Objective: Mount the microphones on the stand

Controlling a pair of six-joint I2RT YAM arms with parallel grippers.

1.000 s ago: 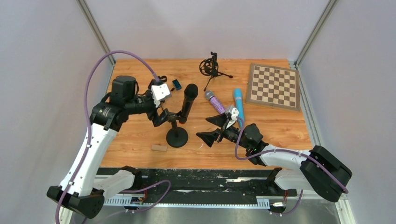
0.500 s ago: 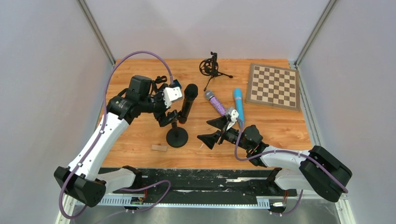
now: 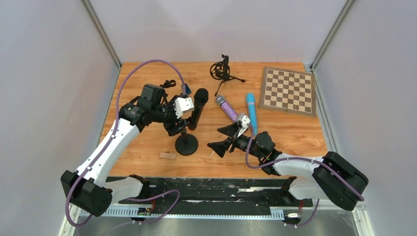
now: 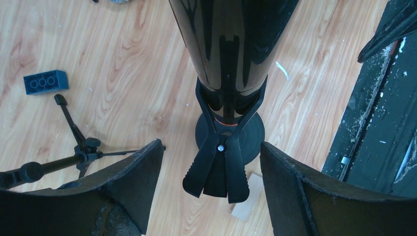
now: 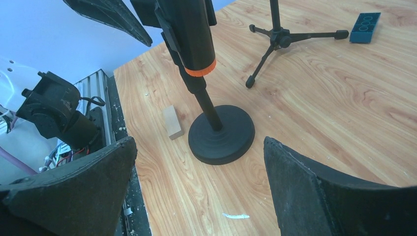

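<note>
The black microphone (image 3: pixel 198 105) with an orange end (image 5: pixel 200 69) stands tilted in the spring clip (image 4: pixel 220 147) of the round-based stand (image 3: pixel 186 144). My left gripper (image 3: pixel 176 126) is open; its jaws stand on either side of the clip's handles (image 4: pixel 215 174) without touching them. My right gripper (image 3: pixel 223 139) is open and empty, well above the table just right of the stand base (image 5: pixel 221 132). The purple glitter microphone (image 3: pixel 227 108) and the light blue microphone (image 3: pixel 251 109) lie side by side on the table beyond my right gripper.
A small black tripod stand (image 3: pixel 222 70) is at the back middle, and a chessboard (image 3: pixel 287 90) at the back right. A small wooden block (image 3: pixel 167 156) lies left of the stand base. A blue brick (image 4: pixel 45 81) lies near the tripod.
My left arm has moved down, bringing its open gripper close to the stand's clip. The right gripper has barely moved.
</note>
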